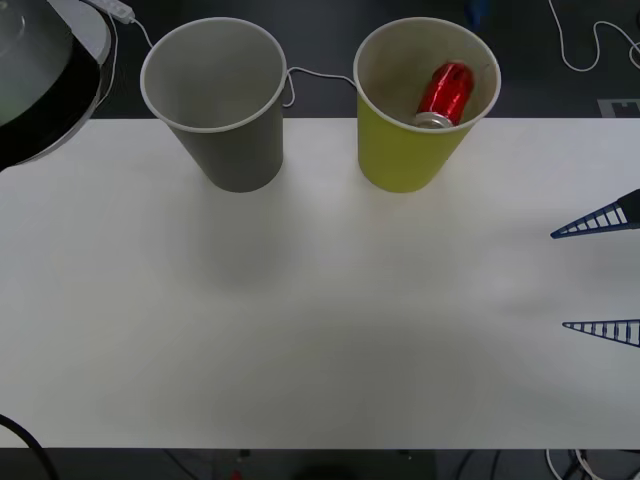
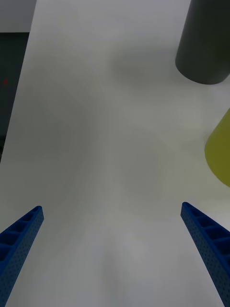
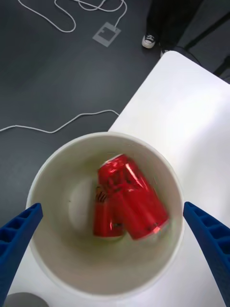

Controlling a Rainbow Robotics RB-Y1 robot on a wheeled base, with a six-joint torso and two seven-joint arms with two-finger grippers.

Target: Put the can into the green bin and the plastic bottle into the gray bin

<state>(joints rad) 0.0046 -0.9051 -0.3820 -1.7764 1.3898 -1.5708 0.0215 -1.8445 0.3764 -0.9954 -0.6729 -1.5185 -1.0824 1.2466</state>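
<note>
One half of the job looks nearly finished: the can is still dropping into the green bin, above another red can, tilted, its silver top toward the bin's near wall and its red body leaning up toward the far side. The left wrist view looks straight down into that bin, so the left gripper hangs above its mouth, its two blue fingers spread wide to either side of the rim and holding nothing.

Beside the green bin, apart from it and on the robot's left, stands the gray bin, upright on the white table. What can be seen of its pale inside has nothing in it, so I judge the second half, the plastic bottle into the gray bin, as not yet done. Where the bottle is I cannot tell.

At the table's right edge the right gripper hovers over bare tabletop, well apart from both bins, fingers wide apart with nothing between them. Its wrist view looks across the table toward the bases of the two bins.

Left to do, by my reckoning: find the bottle, take hold of it and drop it into the gray bin
</note>
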